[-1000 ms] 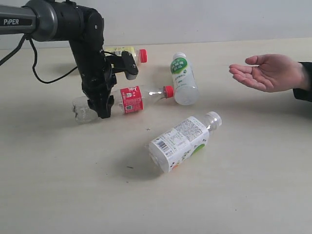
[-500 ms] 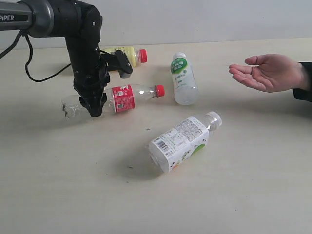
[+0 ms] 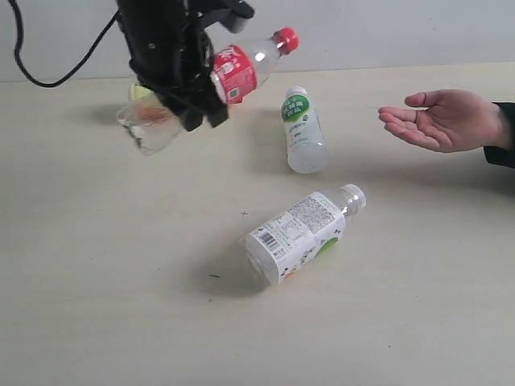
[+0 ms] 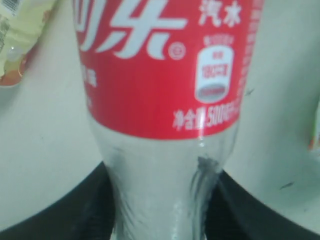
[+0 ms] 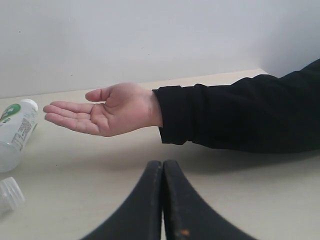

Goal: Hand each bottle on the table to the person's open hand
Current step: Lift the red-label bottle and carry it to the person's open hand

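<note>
My left gripper (image 3: 195, 100) is shut on the clear bottle with the red label and cap (image 3: 233, 71) and holds it in the air over the back left of the table (image 3: 121, 281), cap tilted up to the right. Close up, the black fingers (image 4: 80, 210) press both sides of the bottle's clear waist (image 4: 165, 190). Only a sliver of the yellow bottle (image 4: 20, 40) shows behind the arm. The green-labelled bottle (image 3: 302, 133) and the white-labelled bottle (image 3: 302, 233) lie on the table. The person's open hand (image 3: 438, 119) waits at the right. My right gripper (image 5: 163, 165) is shut and empty, held up over the table near that hand (image 5: 100, 116).
The person's black sleeve (image 5: 240, 115) lies along the table's right side. A black cable (image 3: 56, 76) hangs behind the left arm. A pale wall runs along the far edge of the table.
The left gripper has lifted the red-labelled bottle off the table, up and slightly right, and its cap now tips upward. The other bottles and the hand have stayed put.
</note>
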Robot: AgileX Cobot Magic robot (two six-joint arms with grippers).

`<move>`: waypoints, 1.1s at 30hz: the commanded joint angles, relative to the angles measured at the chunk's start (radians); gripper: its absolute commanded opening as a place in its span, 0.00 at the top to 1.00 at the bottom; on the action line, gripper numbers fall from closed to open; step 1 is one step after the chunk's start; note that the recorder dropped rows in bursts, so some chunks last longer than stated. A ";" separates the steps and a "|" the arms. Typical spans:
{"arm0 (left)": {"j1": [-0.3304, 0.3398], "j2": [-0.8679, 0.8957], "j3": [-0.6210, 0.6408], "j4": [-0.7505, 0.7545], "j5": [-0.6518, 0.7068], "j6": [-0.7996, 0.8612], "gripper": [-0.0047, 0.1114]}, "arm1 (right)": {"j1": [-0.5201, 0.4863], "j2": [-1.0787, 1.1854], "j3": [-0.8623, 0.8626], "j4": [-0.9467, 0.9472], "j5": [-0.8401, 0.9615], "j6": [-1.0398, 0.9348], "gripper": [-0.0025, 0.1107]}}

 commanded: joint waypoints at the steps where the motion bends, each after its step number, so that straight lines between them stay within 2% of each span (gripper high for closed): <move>1: -0.176 0.018 -0.127 0.058 -0.001 -0.285 0.95 | -0.007 -0.005 0.005 -0.001 -0.005 -0.001 0.98; 2: -0.225 0.039 -0.175 0.058 -0.001 -0.328 0.95 | -0.007 -0.005 0.005 -0.001 -0.005 -0.001 0.98; 5: -0.277 0.084 -0.264 0.054 -0.001 -0.415 0.95 | -0.007 -0.005 0.005 -0.001 -0.005 -0.001 0.98; 6: -0.298 0.116 -0.330 0.051 -0.001 -0.485 0.95 | -0.007 -0.005 0.005 -0.001 -0.005 -0.001 0.98; 10: -0.296 0.185 -0.429 -0.061 -0.035 -0.644 0.95 | -0.007 -0.005 0.005 -0.001 -0.005 -0.001 0.98; 11: -0.292 0.211 -0.455 -0.122 -0.108 -0.709 0.95 | -0.007 -0.005 0.005 -0.001 -0.005 -0.001 0.98; 14: -0.286 0.260 -0.469 -0.260 -0.327 -0.744 0.95 | -0.007 -0.005 0.005 -0.001 -0.005 -0.001 0.98; 16: -0.283 0.310 -0.469 -0.369 -0.551 -0.796 0.95 | -0.007 -0.005 0.005 -0.001 -0.005 -0.001 0.98; 18: -0.267 0.351 -0.469 -0.480 -0.673 -0.827 0.95 | -0.007 -0.005 0.005 -0.001 -0.005 -0.001 0.98; 19: -0.261 0.362 -0.469 -0.522 -0.692 -0.827 0.95 | -0.007 -0.005 0.005 -0.001 -0.005 -0.001 0.98; 22: -0.204 0.432 -0.469 -0.752 -0.712 -0.750 0.95 | -0.007 -0.005 0.005 -0.001 -0.005 -0.001 0.98; 26: -0.140 0.512 -0.473 -1.175 -0.704 -0.445 0.95 | -0.007 -0.005 0.005 -0.001 -0.005 -0.001 0.98; 29: -0.120 0.555 -0.477 -1.445 -0.673 -0.228 0.95 | -0.007 -0.005 0.005 -0.001 -0.005 -0.001 0.98; 33: -0.117 0.593 -0.477 -1.516 -0.677 -0.179 0.95 | -0.007 -0.005 0.005 -0.001 -0.005 -0.001 0.98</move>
